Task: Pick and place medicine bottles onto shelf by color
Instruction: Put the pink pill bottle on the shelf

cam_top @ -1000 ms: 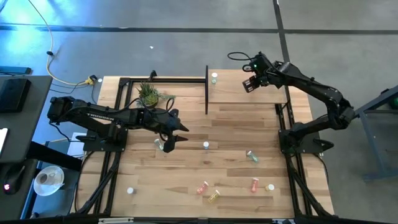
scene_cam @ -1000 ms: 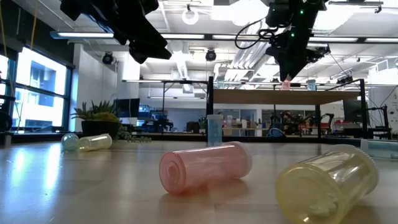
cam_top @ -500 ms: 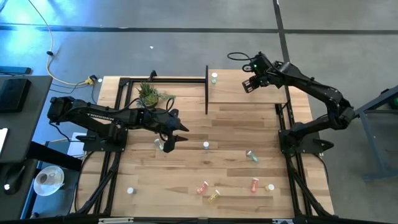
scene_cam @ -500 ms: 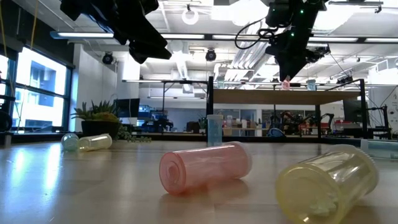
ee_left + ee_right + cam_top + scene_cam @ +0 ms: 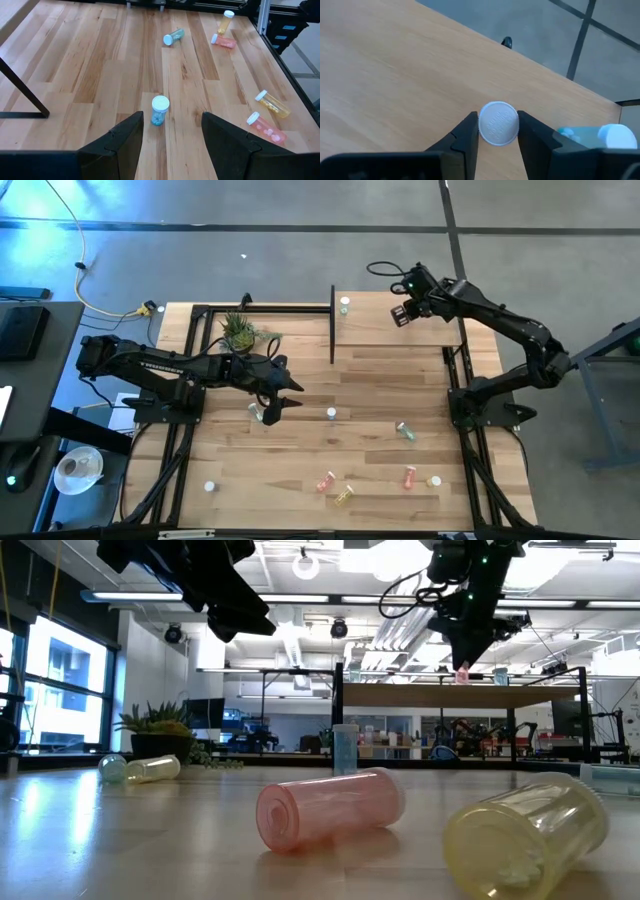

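The shelf [image 5: 440, 298], a light board on a black frame, stands at the far right of the table. My right gripper [image 5: 402, 316] hangs over it, shut on an orange-red medicine bottle [image 5: 462, 672] with a white cap. A teal bottle [image 5: 600, 136] stands beside it on the board, and another bottle [image 5: 345, 305] stands at the shelf's left end. My left gripper [image 5: 276, 404] hovers open over the table's middle. Ahead of its fingers in the left wrist view, a teal bottle [image 5: 160, 110] stands upright on its base. My right gripper pinches the bottle's white cap [image 5: 498, 123] between its two fingers, one on each side. The fingers come from above, slanting down. The bottle is upright below them, with its base at the shelf board's top in the low view.
More bottles lie on the tabletop near the front: orange-red [image 5: 327, 480], yellow [image 5: 343, 495], orange-red [image 5: 410, 476], teal [image 5: 404, 430], and a white one [image 5: 210, 487] at the near left. A potted plant [image 5: 240, 332] stands at the far left beside a black frame.
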Controlling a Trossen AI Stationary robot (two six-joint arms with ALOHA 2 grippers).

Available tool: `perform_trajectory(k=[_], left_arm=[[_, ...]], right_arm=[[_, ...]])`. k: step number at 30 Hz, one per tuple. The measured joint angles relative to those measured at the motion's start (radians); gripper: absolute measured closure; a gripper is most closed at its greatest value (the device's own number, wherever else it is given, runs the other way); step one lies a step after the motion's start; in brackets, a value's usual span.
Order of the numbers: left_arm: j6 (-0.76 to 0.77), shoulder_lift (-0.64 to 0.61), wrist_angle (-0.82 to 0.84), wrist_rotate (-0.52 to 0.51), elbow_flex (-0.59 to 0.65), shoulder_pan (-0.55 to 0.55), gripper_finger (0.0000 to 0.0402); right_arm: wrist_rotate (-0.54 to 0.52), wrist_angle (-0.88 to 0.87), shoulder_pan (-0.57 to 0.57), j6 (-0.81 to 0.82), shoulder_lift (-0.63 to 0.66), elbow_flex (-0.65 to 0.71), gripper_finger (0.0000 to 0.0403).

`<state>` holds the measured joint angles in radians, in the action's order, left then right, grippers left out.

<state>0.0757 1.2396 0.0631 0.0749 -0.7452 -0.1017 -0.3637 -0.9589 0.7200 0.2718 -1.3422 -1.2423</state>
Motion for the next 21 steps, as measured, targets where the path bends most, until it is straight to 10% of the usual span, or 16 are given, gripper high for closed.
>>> perform_trajectory(k=[21], left_arm=[[0.0, 0.0, 0.0, 0.0, 0.0, 0.0, 0.0209]], right_arm=[[0.01, 0.005, 0.0, 0.091, -0.017, 0.0, 0.03]])
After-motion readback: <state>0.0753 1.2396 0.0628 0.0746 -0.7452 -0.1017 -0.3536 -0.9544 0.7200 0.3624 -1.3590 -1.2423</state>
